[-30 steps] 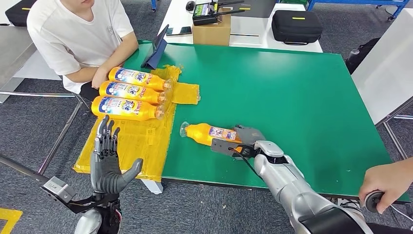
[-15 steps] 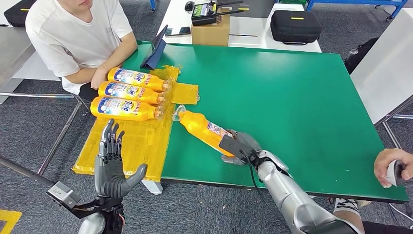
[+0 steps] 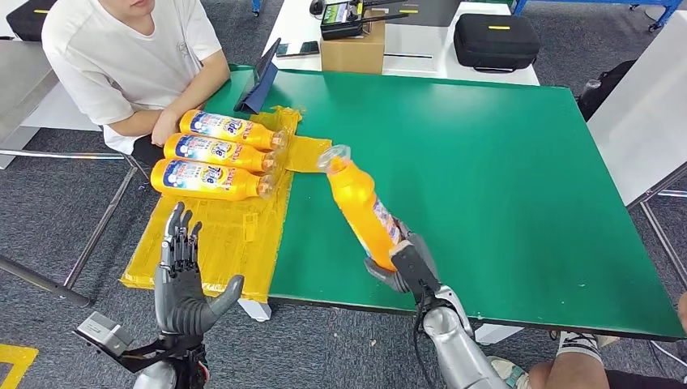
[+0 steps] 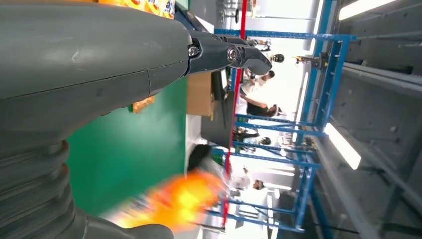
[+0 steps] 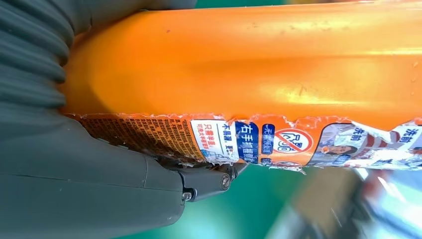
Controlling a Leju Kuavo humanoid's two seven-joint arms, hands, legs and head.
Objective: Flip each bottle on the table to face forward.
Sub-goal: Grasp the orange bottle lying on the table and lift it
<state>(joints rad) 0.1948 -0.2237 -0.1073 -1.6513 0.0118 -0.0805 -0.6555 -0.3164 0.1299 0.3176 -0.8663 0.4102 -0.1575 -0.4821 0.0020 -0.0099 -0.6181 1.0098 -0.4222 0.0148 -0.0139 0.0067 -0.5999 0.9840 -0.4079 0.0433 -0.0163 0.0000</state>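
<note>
- while it grips the base end of an orange bottle (image 3: 362,207), the right hand (image 3: 403,263) sits near the front edge of the green table (image 3: 502,162), its fingers wrapped around the bottle's lower body.
- the held bottle points away from the robot and tilts toward the left, its clear cap end nearest the yellow mat (image 3: 219,231); whether the cap end touches the table cannot be told from the head view.
- in the right wrist view the bottle (image 5: 259,74) shows a smooth orange side with a torn label strip along one edge, and the grey fingers press against that labelled side.
- the left hand (image 3: 185,279) hangs off the front left corner of the table, holding nothing, fingers spread and pointing up, thumb out to the side.
- in the left wrist view a dark finger (image 4: 224,52) stretches out straight, and the held bottle (image 4: 174,199) appears as an orange blur over the green surface.
- three orange bottles (image 3: 219,154) lie side by side on the yellow mat at the table's left side, labels up, caps pointing right.
- a person in a white shirt (image 3: 130,61) sits at the far left corner, one hand resting by the farthest of the three bottles.
- a dark tablet (image 3: 259,81) stands propped beyond the mat; a cardboard box (image 3: 352,53) and a black case (image 3: 494,40) sit on a white table behind.
</note>
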